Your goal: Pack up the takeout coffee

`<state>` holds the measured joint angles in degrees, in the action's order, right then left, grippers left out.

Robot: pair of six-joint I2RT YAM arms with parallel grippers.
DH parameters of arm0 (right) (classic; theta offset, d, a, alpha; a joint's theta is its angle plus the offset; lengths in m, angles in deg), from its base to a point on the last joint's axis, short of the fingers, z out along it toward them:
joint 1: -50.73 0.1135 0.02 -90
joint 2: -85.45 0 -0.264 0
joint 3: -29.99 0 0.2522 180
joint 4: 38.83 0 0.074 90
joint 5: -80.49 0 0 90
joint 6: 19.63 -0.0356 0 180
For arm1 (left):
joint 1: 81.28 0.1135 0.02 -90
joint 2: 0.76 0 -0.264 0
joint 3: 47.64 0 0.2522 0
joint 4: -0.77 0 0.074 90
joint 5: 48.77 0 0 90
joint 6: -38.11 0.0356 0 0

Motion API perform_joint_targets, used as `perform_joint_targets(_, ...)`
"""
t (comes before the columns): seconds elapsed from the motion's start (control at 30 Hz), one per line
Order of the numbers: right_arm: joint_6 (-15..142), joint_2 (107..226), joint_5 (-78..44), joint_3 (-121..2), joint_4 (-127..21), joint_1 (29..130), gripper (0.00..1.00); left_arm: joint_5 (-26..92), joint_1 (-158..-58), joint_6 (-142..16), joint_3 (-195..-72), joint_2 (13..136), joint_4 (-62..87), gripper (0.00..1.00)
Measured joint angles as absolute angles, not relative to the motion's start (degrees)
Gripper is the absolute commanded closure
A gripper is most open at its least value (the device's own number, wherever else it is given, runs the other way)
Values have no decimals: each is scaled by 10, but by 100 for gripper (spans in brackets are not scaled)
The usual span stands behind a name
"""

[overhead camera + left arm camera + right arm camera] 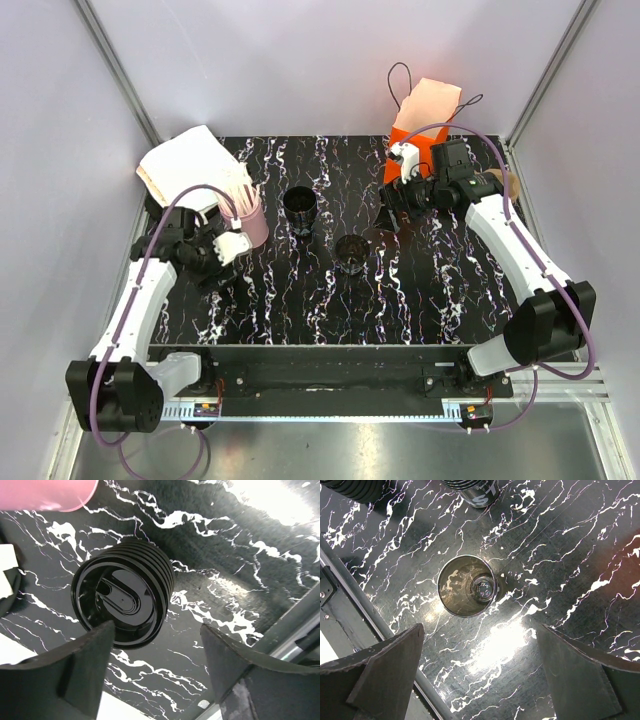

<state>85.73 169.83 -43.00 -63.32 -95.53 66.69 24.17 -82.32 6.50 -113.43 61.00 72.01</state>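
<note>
1. The left fingers [75, 675] stand wide apart and hold nothing. A stack of black plastic lids stands on the table [240, 595] just ahead of them, off-centre toward the finger nearer the pink cup [45, 492].
2. The right fingers [380, 675] are also wide and empty, hovering over an open cup [466, 585].
3. Closing from this offset, one finger would likely meet the ribbed wall first and push or tip the stack.
4. A sideways correction could knock the pink cup, which is close by.
5. A hard squeeze may bend the plastic lids or scatter the stack.
6. The orange bag [425, 120] sits beyond the right fingers, well apart from the left ones, so a carry across could clip the open cup.
</note>
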Motion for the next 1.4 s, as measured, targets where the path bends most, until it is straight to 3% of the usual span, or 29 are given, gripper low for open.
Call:
perform_joint_targets(0.33,858,1698,-430,-633,-956,663,1,259,-823,77,-1111,633,669,39)
perform_joint_targets(0.6,858,1697,-430,-633,-956,662,1,261,-823,80,-1111,648,658,54)
perform_joint_targets(1.13,858,1696,-431,-633,-957,660,1,261,-823,83,-1111,654,660,48)
perform_joint_targets(1.3,859,1694,-431,-633,-957,659,1,261,-823,83,-1111,661,661,54)
perform_joint_targets(1.4,859,1694,-431,-633,-957,657,1,260,-823,83,-1110,661,661,65)
